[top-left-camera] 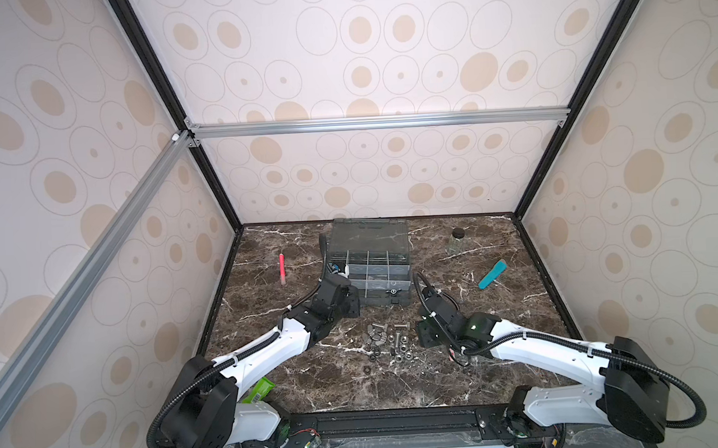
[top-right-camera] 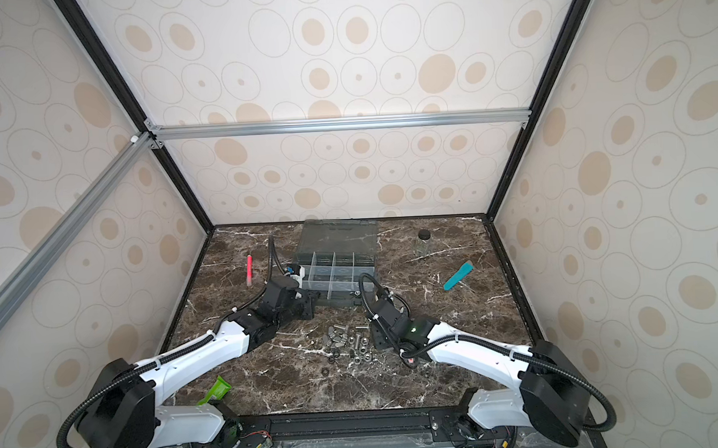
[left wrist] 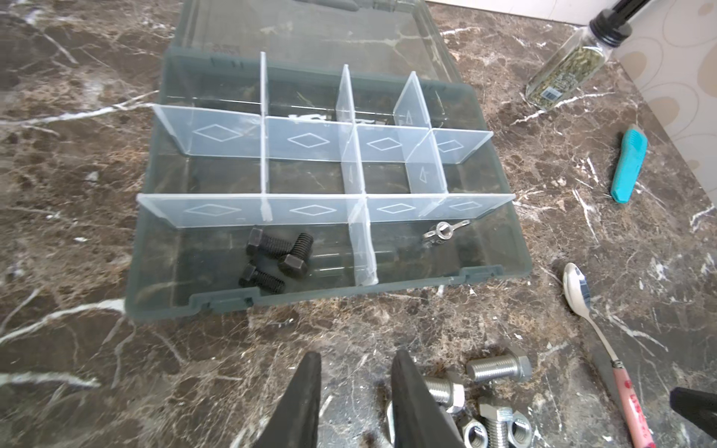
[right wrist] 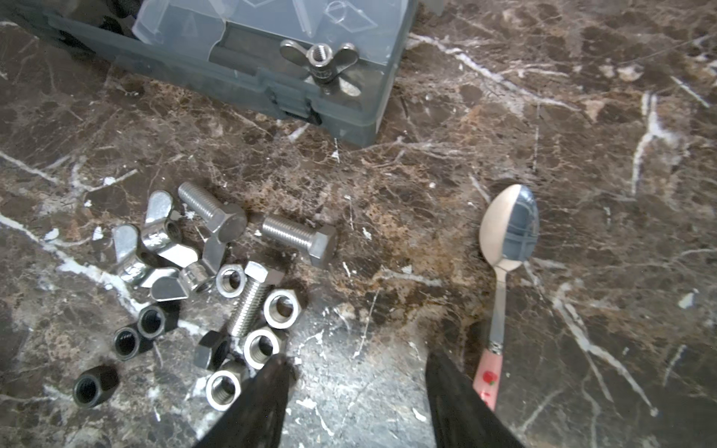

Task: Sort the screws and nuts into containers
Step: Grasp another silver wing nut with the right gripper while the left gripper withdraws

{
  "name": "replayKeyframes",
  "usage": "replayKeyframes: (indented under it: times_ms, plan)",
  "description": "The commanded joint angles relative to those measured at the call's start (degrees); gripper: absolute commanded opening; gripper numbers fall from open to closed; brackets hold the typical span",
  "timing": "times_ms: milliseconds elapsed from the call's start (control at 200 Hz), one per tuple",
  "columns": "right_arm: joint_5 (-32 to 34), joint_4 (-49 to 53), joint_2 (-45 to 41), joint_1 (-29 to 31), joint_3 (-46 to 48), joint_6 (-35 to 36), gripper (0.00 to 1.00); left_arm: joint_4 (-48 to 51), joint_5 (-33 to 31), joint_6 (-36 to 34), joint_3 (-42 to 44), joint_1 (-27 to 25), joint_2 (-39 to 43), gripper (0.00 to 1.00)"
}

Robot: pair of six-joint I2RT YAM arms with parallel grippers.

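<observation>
We are still early in the sort, as we judge it. Three black screws [left wrist: 277, 258] are lying in the organizer box [left wrist: 163, 302], in the near compartment at seven o'clock of its middle. One wing nut [left wrist: 444, 232] is sitting alone in the near compartment at five o'clock, so each kind is getting its own cell. The lid [top-left-camera: 368, 235] is lying folded back at twelve o'clock, leaving every compartment open from above.

The rest is waiting on the marble table [top-left-camera: 356, 391] in a loose pile [top-left-camera: 389, 344] at six o'clock of the box. It is made up of silver screws [right wrist: 298, 238], silver hex nuts [right wrist: 282, 308], black nuts [right wrist: 149, 322] and wing nuts [right wrist: 155, 248], several of them touching or overlapping.

We are holding the left gripper [left wrist: 357, 360] at ten o'clock of the pile, between it and the box, its jaws a little apart with only bare marble between them. We are holding the right gripper [right wrist: 354, 360] at three o'clock of the pile, its jaws spread wider and likewise empty, one tip just beside a silver nut. We are flanking the pile this way, we think, so that either arm can pick without crossing the other. The pink-handled spoon [right wrist: 508, 232] is lying just beside the right gripper, and it is no part of the sort.
</observation>
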State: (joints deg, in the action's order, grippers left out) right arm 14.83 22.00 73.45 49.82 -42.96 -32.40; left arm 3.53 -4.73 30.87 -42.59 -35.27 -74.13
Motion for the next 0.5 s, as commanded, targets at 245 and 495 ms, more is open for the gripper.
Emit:
replayKeyframes:
  times_ms: [245, 495]
  plan:
    - [-6.17, -1.25, 9.03, 1.34, -6.89, 4.55, 0.60, -1.51, -3.09, 3.21, 4.76, 1.41, 6.16, 0.32]
    - [-9.60, -1.96, 14.98, 2.75, -11.47, 7.03, 0.60, -1.40, -3.67, 5.37, 7.38, 1.69, 9.45, 0.33]
